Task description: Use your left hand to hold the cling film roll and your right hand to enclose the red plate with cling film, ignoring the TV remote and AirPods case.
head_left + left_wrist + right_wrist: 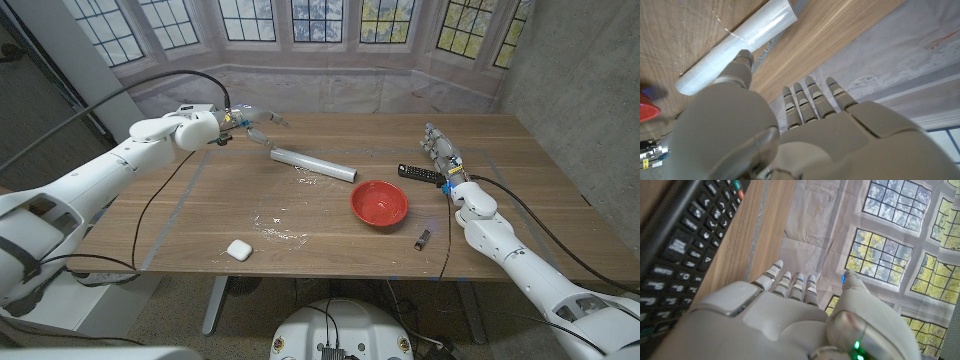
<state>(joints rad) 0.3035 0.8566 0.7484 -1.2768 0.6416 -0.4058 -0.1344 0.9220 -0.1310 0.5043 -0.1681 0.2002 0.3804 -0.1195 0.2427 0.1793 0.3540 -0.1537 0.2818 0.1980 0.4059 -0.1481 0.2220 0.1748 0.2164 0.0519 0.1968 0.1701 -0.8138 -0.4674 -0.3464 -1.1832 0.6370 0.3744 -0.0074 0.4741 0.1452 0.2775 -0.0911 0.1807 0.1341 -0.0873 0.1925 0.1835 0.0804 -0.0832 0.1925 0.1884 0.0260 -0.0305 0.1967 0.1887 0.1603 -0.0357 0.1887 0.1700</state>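
The left hand [250, 122] is up above the far left part of the wooden table [200, 215]. Its fingers [810, 97] are spread apart and it holds nothing. The hand is just beside one end of the cling film roll [313, 164], and in the left wrist view the thumb looks very close to the roll [737, 45], but I cannot tell if it touches.

The cling film roll is long and white. It lies flat on the table, a little behind the red plate [379, 203] and to the left of it. No words can be read on the roll.

The right hand [441, 152] stands by the far right side of the table, to the right of the red plate. Its fingers [790, 286] point level, toward the back of the table, and are open, with nothing in them. The black TV remote [421, 173] lies just beside this hand, between it and the plate. In the right wrist view the remote [677, 245] shows many buttons with small white marks, too blurry to read.

The red plate sits near the middle of the table. A small black thing [423, 239] lies near the plate, on the side closer to the robot. The white AirPods case [238, 250] lies well to the left of the plate, near the front edge. A loose bit of clear cling film [275, 228] lies flat between the case and the plate.
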